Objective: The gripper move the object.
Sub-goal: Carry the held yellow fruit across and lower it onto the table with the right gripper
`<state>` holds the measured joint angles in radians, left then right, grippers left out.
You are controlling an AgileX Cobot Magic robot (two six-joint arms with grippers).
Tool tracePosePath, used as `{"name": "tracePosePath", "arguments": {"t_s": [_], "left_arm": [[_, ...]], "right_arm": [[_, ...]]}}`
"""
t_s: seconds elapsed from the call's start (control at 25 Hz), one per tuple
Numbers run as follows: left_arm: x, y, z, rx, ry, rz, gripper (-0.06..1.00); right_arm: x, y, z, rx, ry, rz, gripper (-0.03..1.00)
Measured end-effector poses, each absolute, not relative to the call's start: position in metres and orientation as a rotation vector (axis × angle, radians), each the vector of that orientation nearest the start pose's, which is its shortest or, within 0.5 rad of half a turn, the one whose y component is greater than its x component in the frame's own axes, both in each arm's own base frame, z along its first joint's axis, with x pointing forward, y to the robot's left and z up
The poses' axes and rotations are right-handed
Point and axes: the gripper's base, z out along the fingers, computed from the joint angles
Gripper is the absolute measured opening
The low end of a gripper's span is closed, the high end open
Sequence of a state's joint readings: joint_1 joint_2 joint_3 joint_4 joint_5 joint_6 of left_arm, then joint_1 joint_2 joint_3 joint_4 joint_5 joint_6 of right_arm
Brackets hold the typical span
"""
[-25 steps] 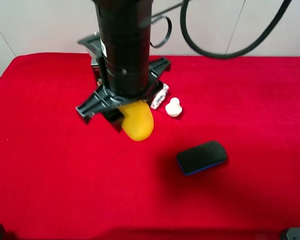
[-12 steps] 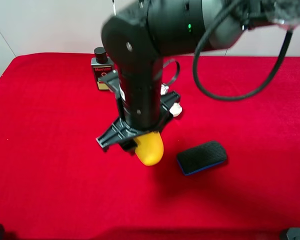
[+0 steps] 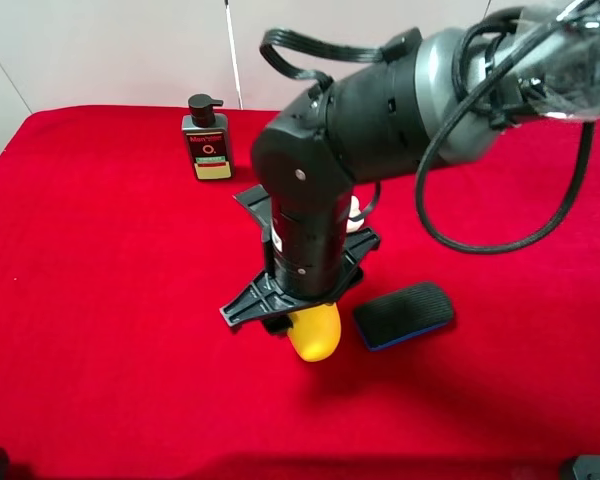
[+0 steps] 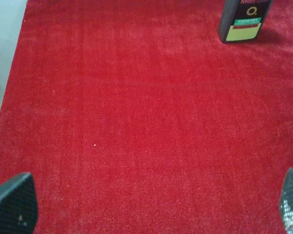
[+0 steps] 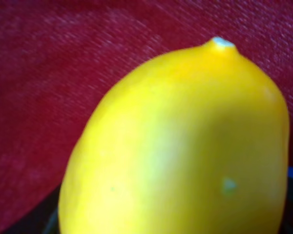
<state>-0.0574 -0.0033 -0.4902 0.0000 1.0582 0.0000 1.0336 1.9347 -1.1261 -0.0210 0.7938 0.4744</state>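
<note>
The right pincer (image 3: 298, 305) is clamped shut on the yellow object (image 3: 316, 336), which sticks out beneath its black prongs. The object sits down by the red tabletop (image 3: 100, 320), just beside the black eraser (image 3: 403, 314). The left pincer (image 4: 151, 202) gapes wide, gripping nothing.

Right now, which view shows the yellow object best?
Right wrist: the yellow object fills most of the frame, tip and skin clear. Exterior high shows only its lower end below the claw. Left wrist shows none of it, just red cloth, a bottle and the left fingertips.
</note>
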Motion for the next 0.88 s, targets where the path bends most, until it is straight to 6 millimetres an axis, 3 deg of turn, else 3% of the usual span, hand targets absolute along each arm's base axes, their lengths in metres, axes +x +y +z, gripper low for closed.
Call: {"name": "tracePosePath", "arguments": {"t_s": [0.52, 0.88], "left_arm": [[-0.004, 0.000, 0.275, 0.059, 2.048, -0.036, 0.99], [-0.004, 0.000, 0.275, 0.059, 2.048, -0.036, 0.99]], "right_arm": [[0.183, 0.265, 0.104, -0.684, 3.005, 0.095, 0.45], [0.184, 0.264, 0.097, -0.615, 3.021, 0.140, 0.45]]}}
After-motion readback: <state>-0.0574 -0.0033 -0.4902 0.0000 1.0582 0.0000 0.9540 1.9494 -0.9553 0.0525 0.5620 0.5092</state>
